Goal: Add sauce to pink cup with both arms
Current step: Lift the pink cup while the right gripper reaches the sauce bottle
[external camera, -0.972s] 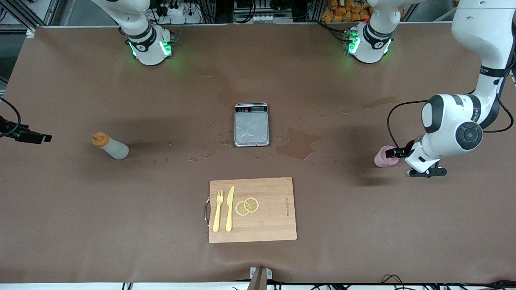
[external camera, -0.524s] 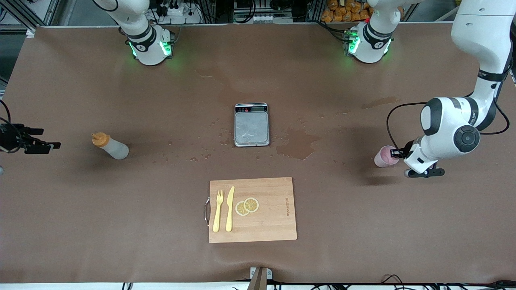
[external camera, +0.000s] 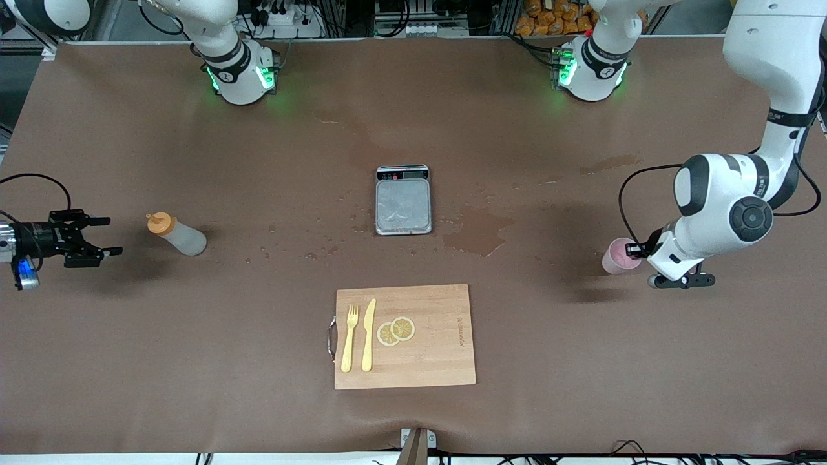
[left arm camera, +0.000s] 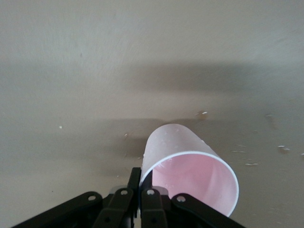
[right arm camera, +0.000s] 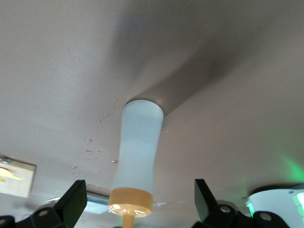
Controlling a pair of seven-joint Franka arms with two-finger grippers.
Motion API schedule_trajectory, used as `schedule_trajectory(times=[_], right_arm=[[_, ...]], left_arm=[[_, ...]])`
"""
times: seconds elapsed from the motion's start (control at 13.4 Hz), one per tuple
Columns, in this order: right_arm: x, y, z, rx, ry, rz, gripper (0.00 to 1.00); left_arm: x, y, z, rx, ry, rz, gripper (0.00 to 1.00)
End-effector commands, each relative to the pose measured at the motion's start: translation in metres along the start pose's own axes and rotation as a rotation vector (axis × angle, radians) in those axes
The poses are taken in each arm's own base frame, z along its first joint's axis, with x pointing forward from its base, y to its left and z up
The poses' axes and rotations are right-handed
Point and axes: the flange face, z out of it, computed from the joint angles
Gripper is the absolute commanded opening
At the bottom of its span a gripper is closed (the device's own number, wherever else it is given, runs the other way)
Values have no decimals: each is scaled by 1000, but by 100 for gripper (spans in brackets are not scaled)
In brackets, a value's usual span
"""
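Sauce (external camera: 176,234): upright on table, right arm's end
Pink cup (external camera: 620,255): left arm's end, upright
Left gripper (external camera: 641,248): clamped on cup rim
Right gripper (external camera: 105,236): jaws wide, beside sauce, apart

Sauce bottle (right arm camera: 137,152) ahead of open jaws

- The front camera looked down from high across the table (external camera: 258,400), facing both arm bases.
- The left wrist camera sat close over the pink cup (left arm camera: 190,171), also seen in front.
- The right wrist camera faced the sauce (right arm camera: 137,152), likewise shared.
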Motion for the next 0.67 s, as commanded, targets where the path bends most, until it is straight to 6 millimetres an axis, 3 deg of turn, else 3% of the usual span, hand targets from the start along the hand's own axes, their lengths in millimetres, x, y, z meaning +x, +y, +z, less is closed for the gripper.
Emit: schedule_trajectory(times=[0.0, 0.22, 0.6], right_arm=[[20, -1, 17, 46, -72, 48, 100], [38, 8, 35, 79, -127, 83, 100], [63, 10, 77, 88, -205, 110, 100]], left_arm=[[-8, 35, -52, 13, 56, 56, 0], [-8, 70, -73, 0, 67, 100, 0], [-17, 136, -82, -30, 59, 91, 0]])
